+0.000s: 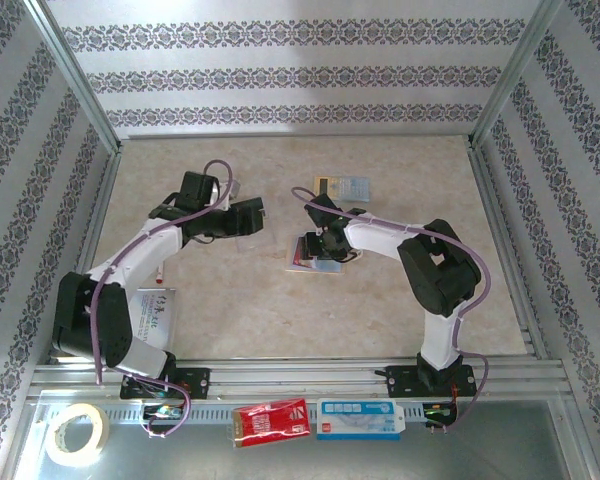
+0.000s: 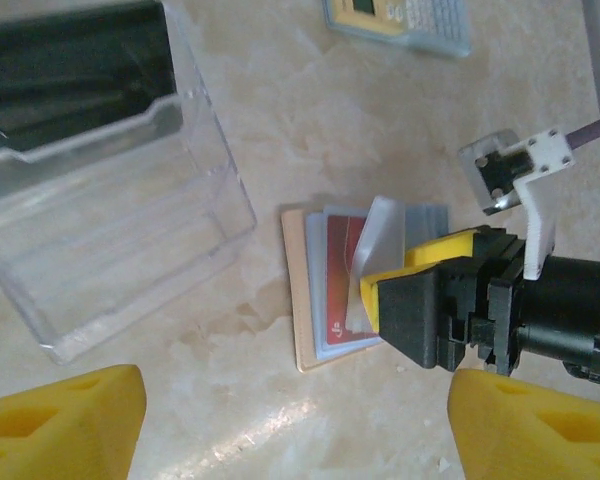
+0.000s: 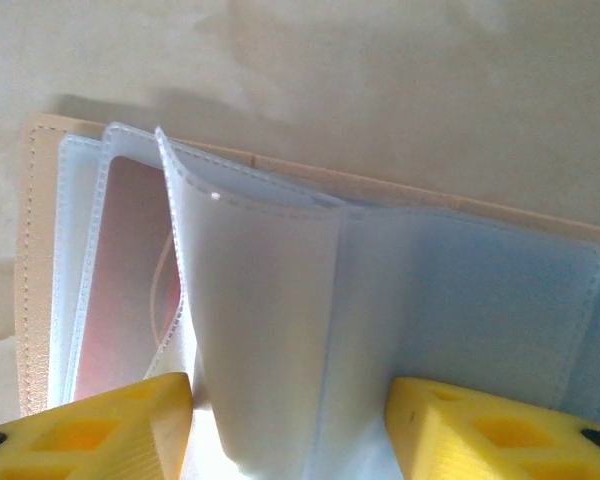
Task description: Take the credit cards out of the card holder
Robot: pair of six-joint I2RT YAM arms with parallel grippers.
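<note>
One card holder point(image 2: 298, 300) lies open mid-frame on the desk point(image 2: 280, 100), a red credit card point(image 2: 342, 290) tucked inside. The right gripper point(image 3: 290, 425) stands apart astride a lifted sleeve point(image 3: 260, 330). The left gripper point(image 2: 290, 420), also apart, hovers empty at lower frame.

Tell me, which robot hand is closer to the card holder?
Right. The right hand sits over the open card holder, fingers either side of a raised sleeve. The left hand hangs off to one side, apart.
</note>
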